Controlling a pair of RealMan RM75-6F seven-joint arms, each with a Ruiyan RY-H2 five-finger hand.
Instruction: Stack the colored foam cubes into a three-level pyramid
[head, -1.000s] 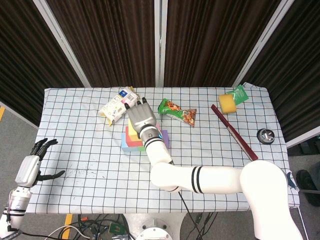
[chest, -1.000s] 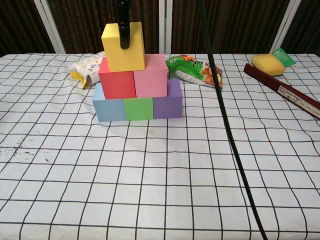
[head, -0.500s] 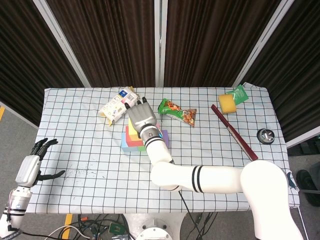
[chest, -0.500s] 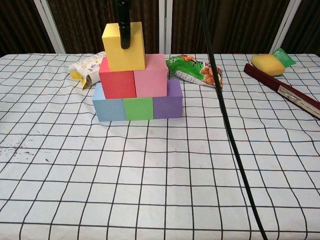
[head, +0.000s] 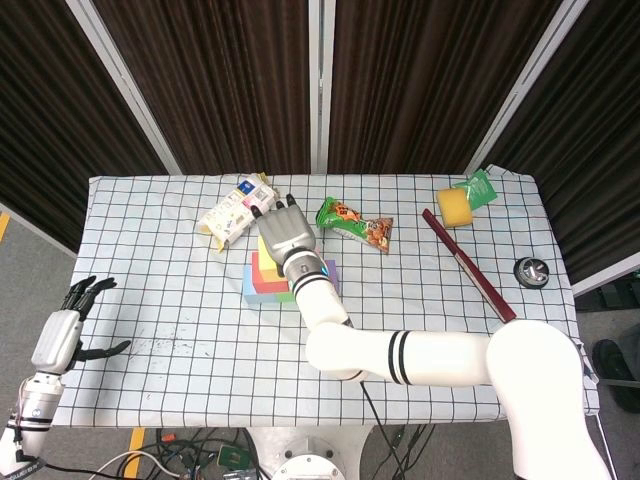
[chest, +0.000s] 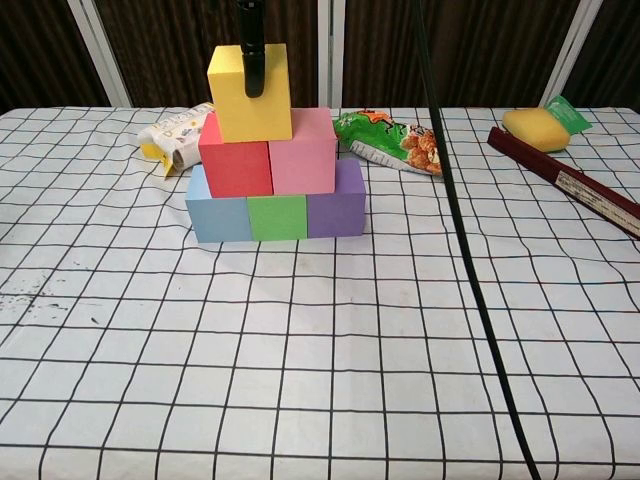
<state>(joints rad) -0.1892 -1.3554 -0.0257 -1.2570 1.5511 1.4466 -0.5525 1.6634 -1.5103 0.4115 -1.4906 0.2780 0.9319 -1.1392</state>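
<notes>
Chest view shows the yellow cube (chest: 250, 95) topping the pyramid at upper left, sitting left of centre over the red cube (chest: 236, 158), with the right hand (head: 286, 237) grasping it; next it likely needs centring, then release.

The right hand (head: 286, 235) shifts slightly rightward, carrying the yellow cube (chest: 250, 92) with it; under its dark finger (chest: 252, 48), the cube sits more centred over the red cube (chest: 235, 155) and pink cube (chest: 302, 151)
</notes>
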